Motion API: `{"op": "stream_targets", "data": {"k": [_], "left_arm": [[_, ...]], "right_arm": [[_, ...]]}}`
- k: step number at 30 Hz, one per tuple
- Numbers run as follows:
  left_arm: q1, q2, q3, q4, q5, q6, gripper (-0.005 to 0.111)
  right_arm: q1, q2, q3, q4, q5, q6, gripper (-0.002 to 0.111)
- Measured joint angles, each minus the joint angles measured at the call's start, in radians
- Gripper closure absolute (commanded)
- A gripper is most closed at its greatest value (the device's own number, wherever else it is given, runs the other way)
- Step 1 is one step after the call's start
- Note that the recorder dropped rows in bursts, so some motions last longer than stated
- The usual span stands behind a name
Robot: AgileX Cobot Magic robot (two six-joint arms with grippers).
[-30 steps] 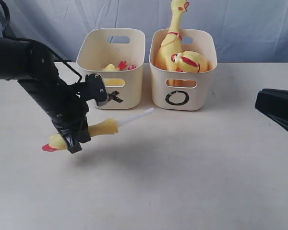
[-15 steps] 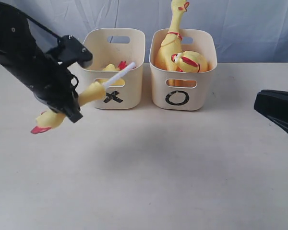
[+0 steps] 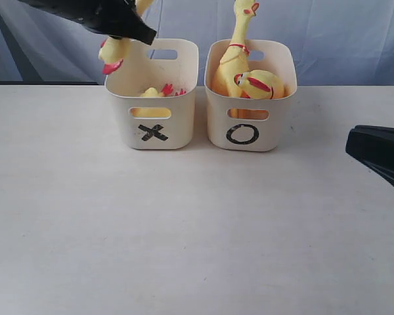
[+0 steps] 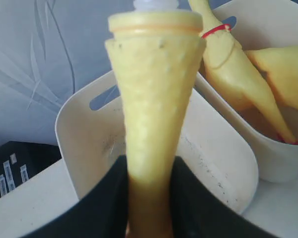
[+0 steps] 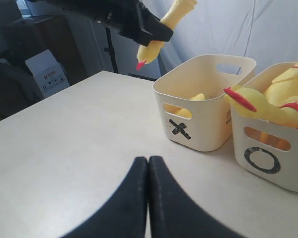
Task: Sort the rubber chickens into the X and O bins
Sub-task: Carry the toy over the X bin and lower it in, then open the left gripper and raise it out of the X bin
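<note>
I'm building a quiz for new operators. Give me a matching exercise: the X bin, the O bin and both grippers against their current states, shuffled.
1. X bin
2. O bin
3. left gripper
4. right gripper

A. jaws shut, empty
B. whole chicken rises above its rim
C. shut on a chicken's head and neck
D. yellow pieces lie low inside

Pairs: 1-D, 2-B, 3-C, 4-A

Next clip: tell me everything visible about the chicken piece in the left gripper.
It is a chicken's head and neck, yellow, with finely pebbled, rubbery-looking skin. One end finishes in a flat collar holding a white plug; the other is the head, with its red comb and wattle. The left gripper clamps its middle between black jaws. It hangs tilted, head end lowest, in the air over the X bin's left side, touching nothing else.
</note>
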Motion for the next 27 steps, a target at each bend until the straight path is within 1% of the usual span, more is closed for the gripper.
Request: {"op": "stream_targets", "data": {"k": [5,8,16,22,24,27], "left_arm": [[0.0,0.1,-0.071,0.0,-0.038,0.007,0.107],[0.002,0.198,-0.148,0.0,-0.047,0.025,0.107],[0.043,0.325,-0.262,-0.007,-0.05,0.027,0.107],[0.049,0.408,-0.333,-0.011,0.009,0.052,0.107],[0.049,0.428,-0.338,-0.011,0.023,0.052,0.104],[0.049,0.451,-0.338,-0.011,0.045,0.052,0.095]], "right_arm": [[0.0,0.0,0.0,0.0,0.0,0.0,0.109],[0.0,0.0,0.0,-0.002,-0.002,0.0,0.109],[0.0,0.0,0.0,-0.002,-0.002,0.0,0.109],[0.0,0.0,0.0,-0.002,-0.002,0.002,0.109],[0.0,0.0,0.0,-0.002,-0.002,0.002,0.109],[0.0,0.0,0.0,-0.002,-0.002,0.002,0.109]]}}
